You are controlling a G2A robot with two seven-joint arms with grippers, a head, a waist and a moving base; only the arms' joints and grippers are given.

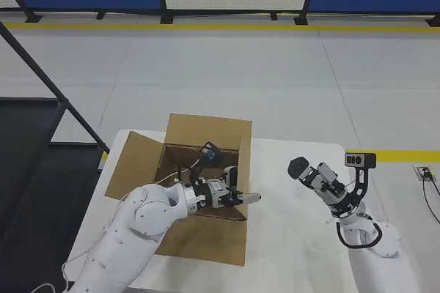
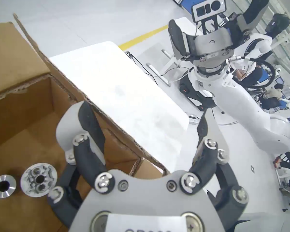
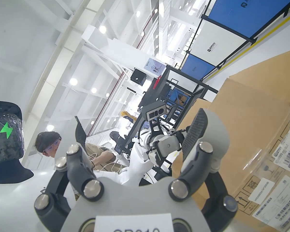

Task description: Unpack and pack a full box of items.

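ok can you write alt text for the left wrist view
The left gripper, open and empty, hangs over the side wall of an open brown cardboard box, with two round silver metal parts lying side by side on the box floor. Beyond the wall is a white table, and farther off the right gripper is raised, open.

Holds the left arm out toward 3 o'clock, left hand (image 1: 242,188) low and level, fingers spread wide. Keeps the right arm bent at 4 o'clock, right hand (image 1: 312,170) raised, pointing toward 10 o'clock, fingers apart.
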